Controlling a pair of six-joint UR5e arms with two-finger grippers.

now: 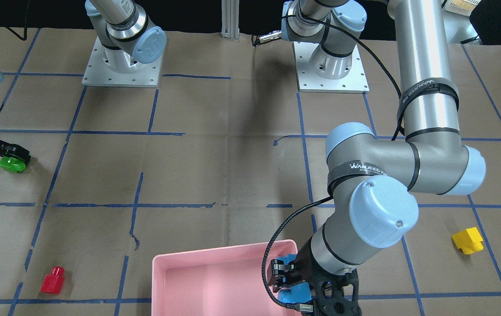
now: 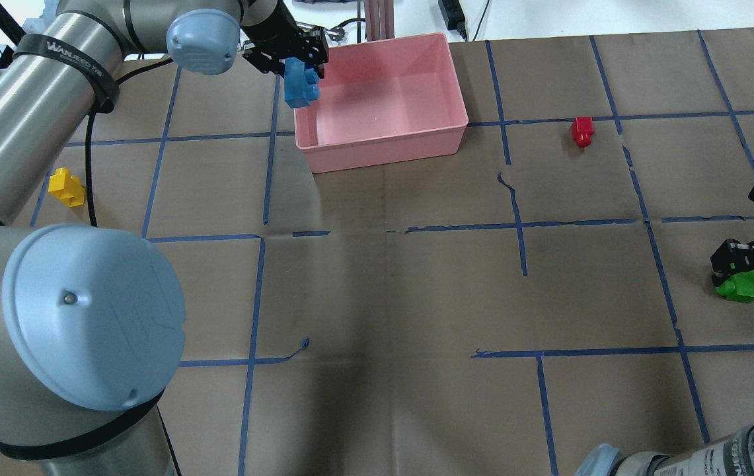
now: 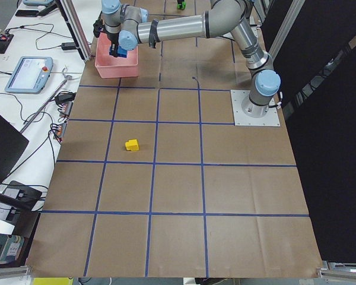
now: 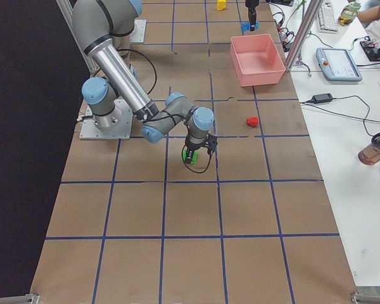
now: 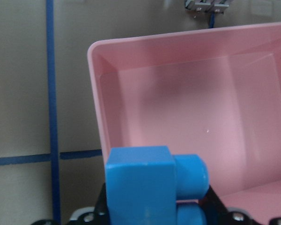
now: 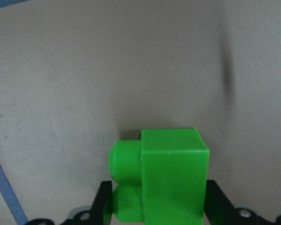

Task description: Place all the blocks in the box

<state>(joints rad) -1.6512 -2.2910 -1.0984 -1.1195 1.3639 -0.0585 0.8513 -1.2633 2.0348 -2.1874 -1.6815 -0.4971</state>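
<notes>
Only left clamped: left gripper (image 2: pixel 299 66) holds the blue block (image 2: pixel 297 87) over the box (image 2: pixel 383 144) rim (desk's far edge); right gripper (image 2: pixel 745 272) is closing on the green block (image 2: pixel 740 289).

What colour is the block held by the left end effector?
Light blue, held by the left end effector at the pink box's edge; clearest in the left wrist view.

Big block (image 2: pixel 299 87) over box's (image 2: pixel 383 142) left wall. Little block (image 2: pixel 582 131) right of box. Left block (image 2: pixel 66 187) far left, right block (image 2: pixel 740 287) far right.

box (image 2: pixel 383 147) open on top, bare floor, low wall beside blue brick (image 2: pixel 299 86)
</notes>
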